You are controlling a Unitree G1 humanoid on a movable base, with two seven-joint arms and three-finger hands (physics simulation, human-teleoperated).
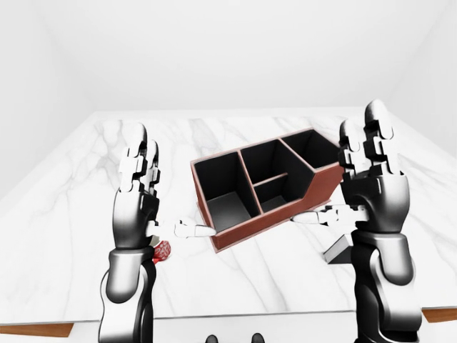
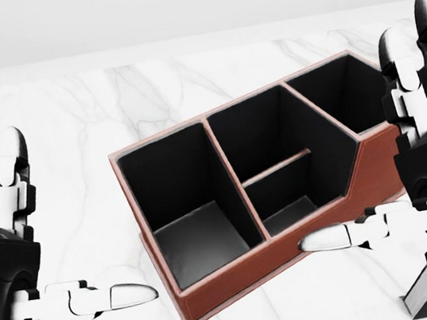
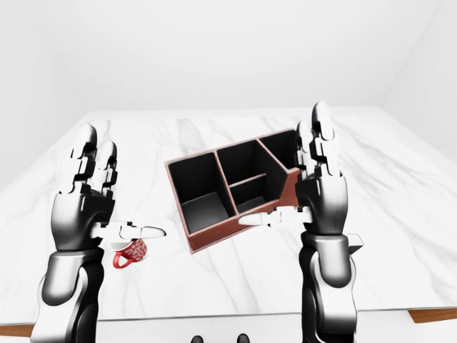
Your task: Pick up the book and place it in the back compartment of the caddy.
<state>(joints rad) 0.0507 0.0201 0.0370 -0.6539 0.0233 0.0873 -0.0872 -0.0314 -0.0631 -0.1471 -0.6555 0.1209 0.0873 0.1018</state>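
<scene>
Left-eye view: both hands (image 1: pixel 139 189) (image 1: pixel 371 179) upright, fingers spread.

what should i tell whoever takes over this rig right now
Left hand: open, fingers raised, holding nothing, above the red mug.
Right hand: open, fingers raised, holding nothing.
Book: dark, on the marble table, mostly hidden behind the right forearm in the left-eye view; only a corner shows at the bottom right of the head view.
Caddy: brown, set at an angle mid-table, every compartment that shows is empty.
Done: nothing yet; the book is not picked up.
Left: lower the right hand onto the book, grasp it, lift it, and place it in the caddy's back compartment.
</scene>
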